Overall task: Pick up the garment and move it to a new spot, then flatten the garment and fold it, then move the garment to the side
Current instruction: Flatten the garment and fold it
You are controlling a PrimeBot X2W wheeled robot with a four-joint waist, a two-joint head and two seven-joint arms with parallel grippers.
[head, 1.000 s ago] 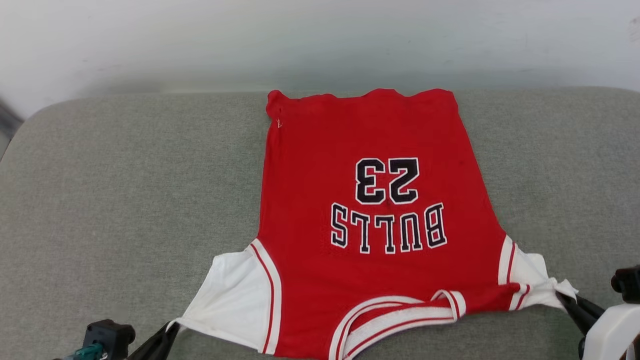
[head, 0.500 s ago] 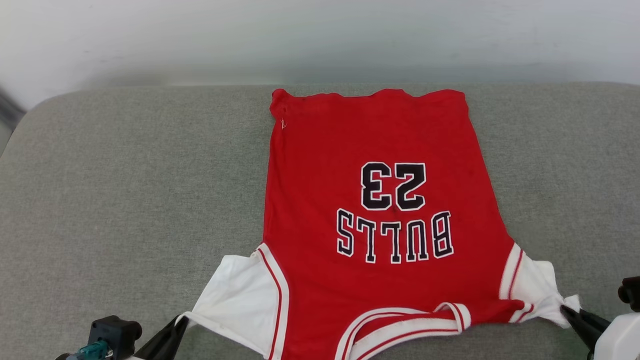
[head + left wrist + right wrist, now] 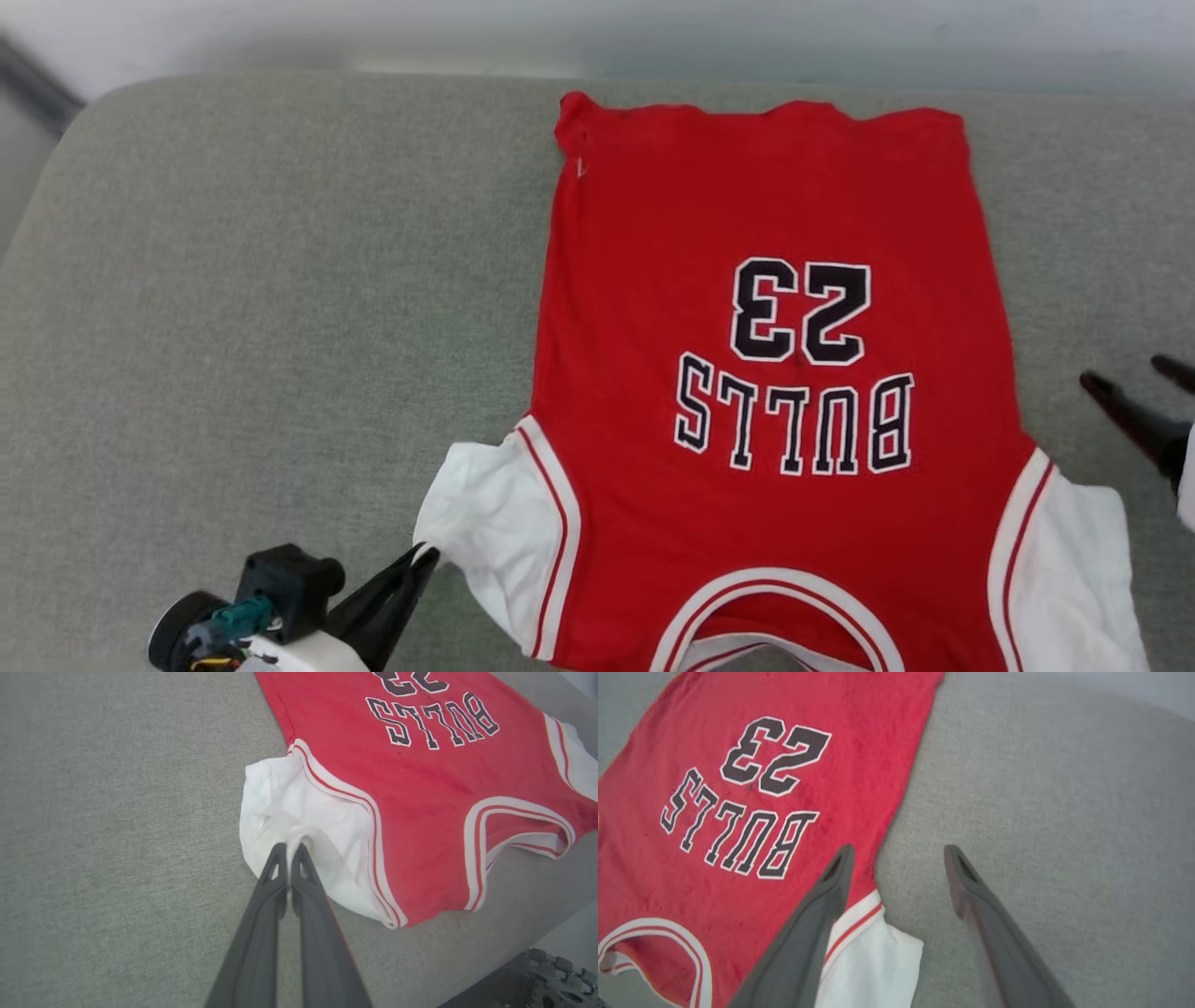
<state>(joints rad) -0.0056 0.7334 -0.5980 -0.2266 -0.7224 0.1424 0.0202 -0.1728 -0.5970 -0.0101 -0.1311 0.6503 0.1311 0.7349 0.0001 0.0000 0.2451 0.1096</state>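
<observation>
On a grey upholstered cushion point(image 3: 280, 327), a red jersey point(image 3: 775, 467) lies spread flat right of centre, its hem toward the pale wall point(image 3: 653, 37) and its striped neckline at the near edge. The black, white-outlined "23" and "BULLS" read upside down from the head camera.

The left gripper point(image 3: 420, 555) reaches in from the lower left, its two dark fingers pressed together on the bunched outer edge of the jersey's white left sleeve point(image 3: 485, 523). The left wrist camera shows the same pinch: the left gripper point(image 3: 287, 851) closed on folds of the sleeve point(image 3: 299, 807), with the red jersey point(image 3: 420, 779) running up and to the right across the cushion point(image 3: 117, 812). A dark ridged part point(image 3: 537, 975) sits past the cushion's near edge, at the lower right corner of that view.

The right gripper point(image 3: 1123, 370) is at the right border, fingers apart and holding nothing, just beside the jersey's side seam. From its own wrist camera, the right gripper point(image 3: 899, 851) straddles that seam: one finger over the red jersey point(image 3: 654, 882), the other over bare cushion point(image 3: 1041, 812). The white right sleeve point(image 3: 873, 961) lies loose and rumpled between the fingers' bases. Bare fabric surrounds the shirt on every side.
</observation>
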